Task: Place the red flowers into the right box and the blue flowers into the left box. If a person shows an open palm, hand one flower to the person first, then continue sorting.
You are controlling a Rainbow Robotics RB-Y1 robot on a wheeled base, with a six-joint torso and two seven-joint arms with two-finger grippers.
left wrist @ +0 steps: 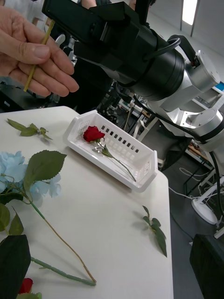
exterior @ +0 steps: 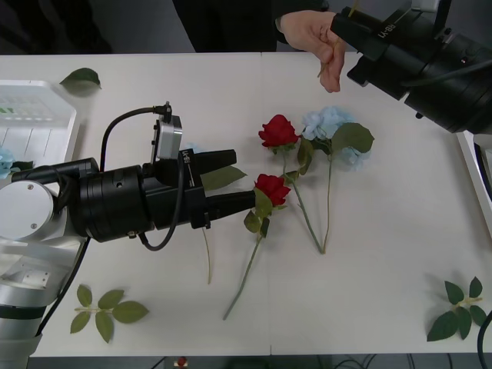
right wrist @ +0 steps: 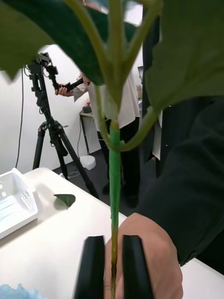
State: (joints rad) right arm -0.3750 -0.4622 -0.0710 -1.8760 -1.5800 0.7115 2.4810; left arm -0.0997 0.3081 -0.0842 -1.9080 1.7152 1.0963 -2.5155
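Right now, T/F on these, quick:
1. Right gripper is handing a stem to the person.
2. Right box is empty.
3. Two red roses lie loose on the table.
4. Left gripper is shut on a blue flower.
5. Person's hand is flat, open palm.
1. True. The right gripper pinches a flower stem that the person's hand is gripping.
2. False. The right box holds one red rose.
3. True. Two red roses lie mid-table beside a blue flower.
4. False. The left gripper is open, fingers spread by the nearer rose.
5. False. The thumb pinches the stem against the fingers.
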